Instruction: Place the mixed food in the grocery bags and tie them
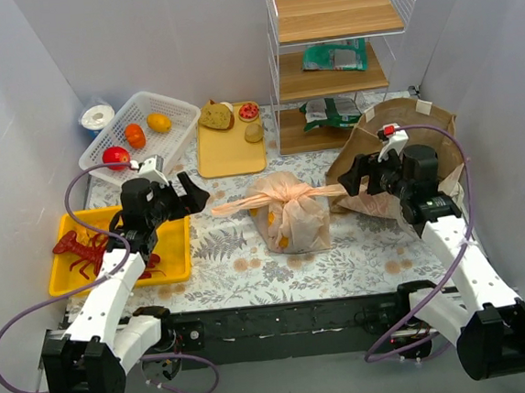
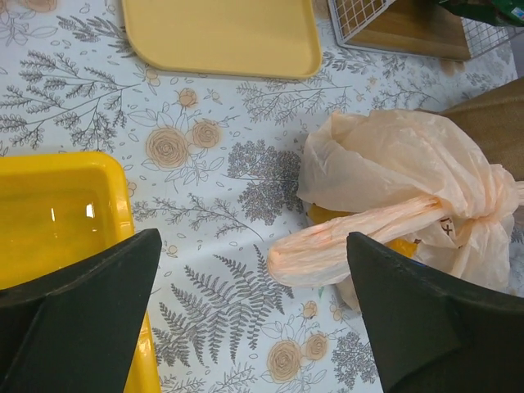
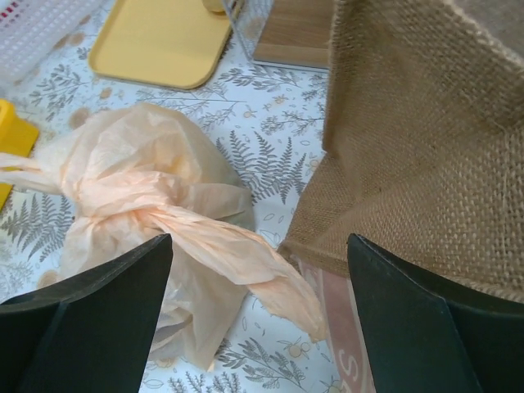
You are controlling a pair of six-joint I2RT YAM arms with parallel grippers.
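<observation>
Floral tablecloth (image 1: 249, 253) underneath. Left gripper (image 1: 192, 192): fingers spread wide, empty; twisted handle tail of peach bag (image 1: 288, 214) lies between them, untouched. Right gripper (image 1: 351, 178): likewise wide, empty, other tail between fingers. Bag knotted on top, mid-table, between grippers. Brown bag (image 1: 394, 121) just right of it. Bread (image 1: 217, 116) on tray (image 1: 232, 158), peppers (image 1: 135, 134) in basket (image 1: 177, 107), back left.

My top view looks steeply down from high behind the rig and takes in the whole tabletop (image 1: 240, 254). The left wrist view sits close, looking down past the left pincer (image 2: 254, 246) toward the right. The right wrist view, equally close, looks past the right pincer (image 3: 260, 246) toward the left. All three share the knotted peach bag (image 1: 287, 208).
</observation>
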